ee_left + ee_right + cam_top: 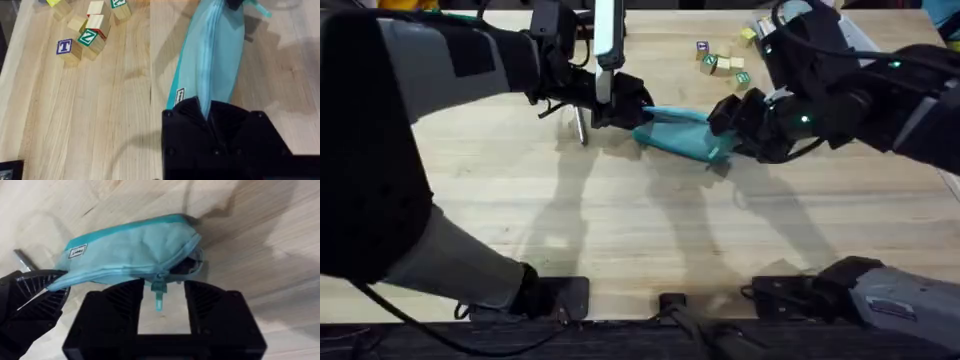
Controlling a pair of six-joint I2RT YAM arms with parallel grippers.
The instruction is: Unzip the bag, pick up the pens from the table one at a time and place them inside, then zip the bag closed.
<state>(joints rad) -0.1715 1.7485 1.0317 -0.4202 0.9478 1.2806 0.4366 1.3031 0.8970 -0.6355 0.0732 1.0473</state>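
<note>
Overhead view: the bag (685, 135) lies lengthwise on the table (640, 230) between both arms, left gripper (638, 118) pinching one end, right gripper (161, 302) spread around the zipper pull (159, 297) at the other.

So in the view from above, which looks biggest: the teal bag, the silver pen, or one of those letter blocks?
1. The bag, clearly the largest, though the end effectors cover both of its ends.
2. The pen, slim and partly hidden by the left arm.
3. A letter block, smallest, though it lies farther from the camera.
</note>
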